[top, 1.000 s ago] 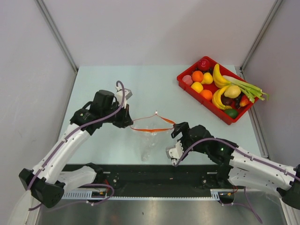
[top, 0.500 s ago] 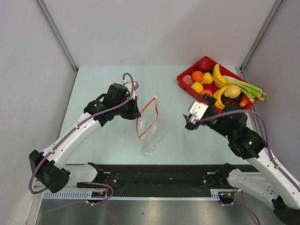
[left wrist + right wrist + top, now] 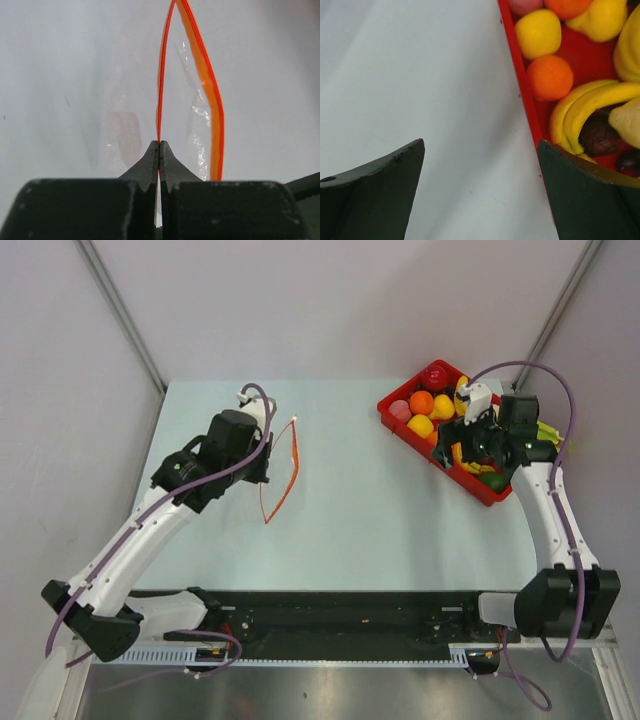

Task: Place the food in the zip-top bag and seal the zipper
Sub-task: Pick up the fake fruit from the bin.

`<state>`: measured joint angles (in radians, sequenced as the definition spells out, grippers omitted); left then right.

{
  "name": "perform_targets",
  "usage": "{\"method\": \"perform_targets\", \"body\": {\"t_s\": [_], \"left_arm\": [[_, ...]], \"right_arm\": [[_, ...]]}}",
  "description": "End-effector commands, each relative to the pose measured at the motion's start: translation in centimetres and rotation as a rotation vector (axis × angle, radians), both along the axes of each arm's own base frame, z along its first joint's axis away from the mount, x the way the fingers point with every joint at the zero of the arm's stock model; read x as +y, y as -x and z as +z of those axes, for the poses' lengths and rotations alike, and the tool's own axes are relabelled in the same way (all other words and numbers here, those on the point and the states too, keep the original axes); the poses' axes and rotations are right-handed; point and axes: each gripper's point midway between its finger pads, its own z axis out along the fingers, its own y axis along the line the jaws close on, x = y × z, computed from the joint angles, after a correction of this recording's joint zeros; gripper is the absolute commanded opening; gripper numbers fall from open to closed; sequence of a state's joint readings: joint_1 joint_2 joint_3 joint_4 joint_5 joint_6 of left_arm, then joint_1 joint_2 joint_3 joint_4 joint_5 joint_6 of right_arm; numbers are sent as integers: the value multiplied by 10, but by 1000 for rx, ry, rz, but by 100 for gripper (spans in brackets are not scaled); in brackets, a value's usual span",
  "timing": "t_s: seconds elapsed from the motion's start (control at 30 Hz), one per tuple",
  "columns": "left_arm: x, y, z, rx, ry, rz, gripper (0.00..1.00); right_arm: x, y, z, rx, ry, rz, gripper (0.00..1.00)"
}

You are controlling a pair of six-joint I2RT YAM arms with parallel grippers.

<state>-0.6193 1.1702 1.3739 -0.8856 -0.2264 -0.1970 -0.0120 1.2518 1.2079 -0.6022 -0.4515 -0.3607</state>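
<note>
Comparing with a second ago, the big change is that the right hand [image 3: 480,144] has let go of the bag. It's no longer down at the lower middle of the overhead frame. It now sits at the upper right over the near rim of the red tray [image 3: 519,75], fingers spread wide with nothing between them. An orange piece of food [image 3: 550,77] lies just past that rim, so I'd guess picking fruit is next.

The left hand [image 3: 159,145] is pinched fully closed on one side of the zipper [image 3: 216,115], so it alone carries the zip-top bag [image 3: 192,120] now. The bag is left of centre in the overhead view, well apart from the tray, with bare surface [image 3: 380,520] between them.

The mouth used to stretch left to right between both hands. Now its long axis runs from upper right down to lower left in the overhead view, close to vertical. The two orange strips bow apart into a narrow lens, so it's open, just not by much. The clear body is hard to make out from above, so I can't tell which way it hangs.
</note>
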Motion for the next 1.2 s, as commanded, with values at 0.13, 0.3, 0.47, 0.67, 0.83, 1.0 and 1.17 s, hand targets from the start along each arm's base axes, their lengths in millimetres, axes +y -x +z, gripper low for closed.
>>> {"method": "perform_targets", "body": {"t_s": [0.13,0.3,0.47,0.67,0.83,1.0,1.17], "left_arm": [[-56,-22,-53,113,63,-77,0],[-82,-34,-78,181,108,-80,0],[-93,-31,-89,205,151,-109,0],[-106,-22,-84,202,208,-198,0],[-110,-24,-75,165,229,-222,0],[-113,-27,-74,155,226,-247,0],[-117,-28,-81,176,221,-250,0]], "right_arm": [[-46,-49,-14,136,-158,-162,100],[-57,-88,-23,144,-200,-208,89],[-84,-118,-14,73,-141,-272,92],[-132,-110,0,-50,239,-98,100],[-160,-103,-28,22,441,14,100],[-175,-114,-50,52,575,90,100],[-182,-127,-68,79,608,108,100]]}}
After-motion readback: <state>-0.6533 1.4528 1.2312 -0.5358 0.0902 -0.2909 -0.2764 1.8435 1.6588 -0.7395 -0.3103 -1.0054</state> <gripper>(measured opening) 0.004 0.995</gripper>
